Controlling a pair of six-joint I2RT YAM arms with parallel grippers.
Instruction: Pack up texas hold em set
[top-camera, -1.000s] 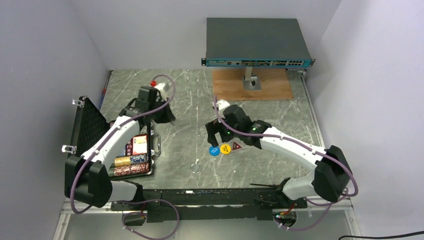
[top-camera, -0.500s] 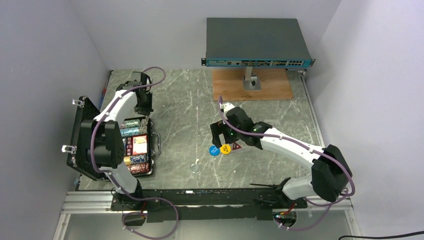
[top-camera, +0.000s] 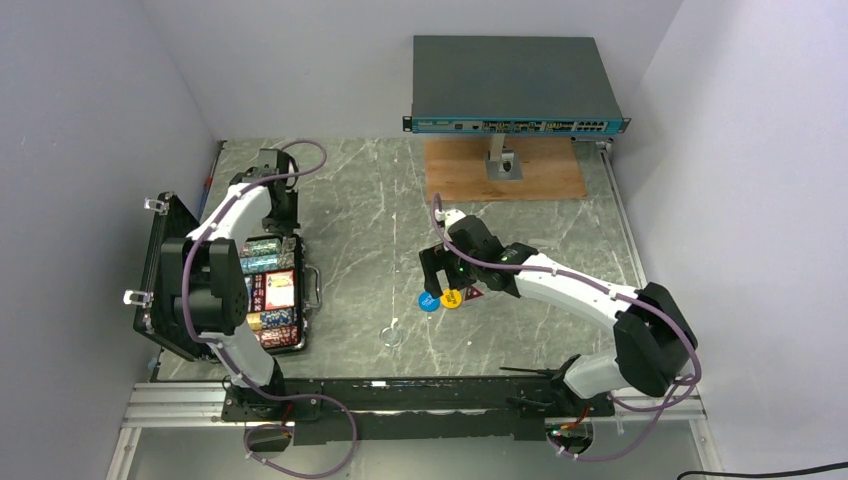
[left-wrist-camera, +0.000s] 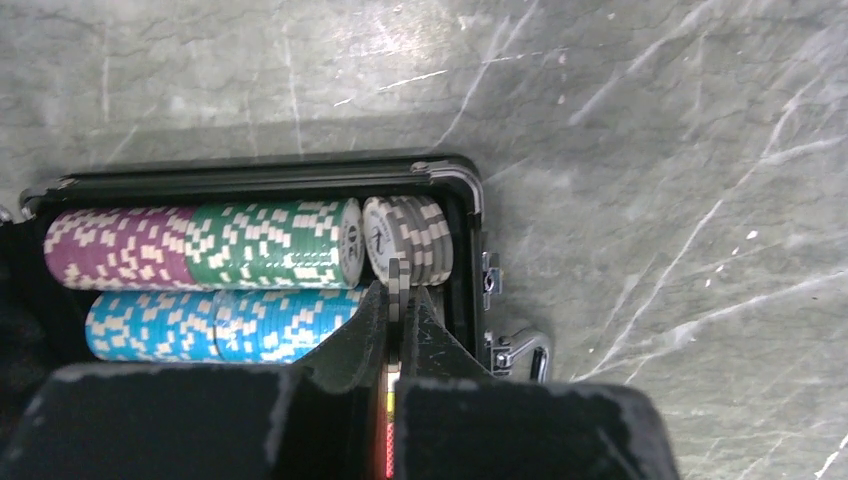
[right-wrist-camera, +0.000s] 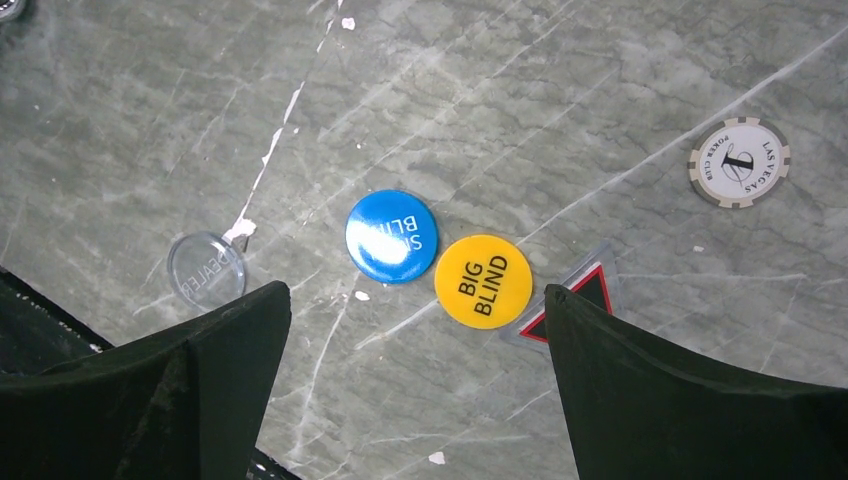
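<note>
The black case (top-camera: 300, 345) lies open at the left, foam lid (top-camera: 172, 262) raised, with rows of chips and a red card box (top-camera: 281, 288) inside. My left gripper (left-wrist-camera: 400, 292) is shut on two thin grey chips (left-wrist-camera: 400, 275), held on edge just over the case's far right corner beside a short grey chip stack (left-wrist-camera: 412, 238). My right gripper (right-wrist-camera: 415, 296) hangs open above the table, close over a blue disc (right-wrist-camera: 391, 236), a yellow disc (right-wrist-camera: 483, 281) and a red triangular token (right-wrist-camera: 592, 283). Its right finger covers part of that token.
A clear dealer button (right-wrist-camera: 206, 268) and a lone grey chip (right-wrist-camera: 739, 162) lie on the marble near the discs. A big grey network switch (top-camera: 515, 85) stands on a wooden board (top-camera: 505, 170) at the back. The case's silver handle (top-camera: 313, 285) juts right.
My left arm has swung from beside the case to over its far end, still gripping the chips. My right gripper has edged a little nearer the discs.
</note>
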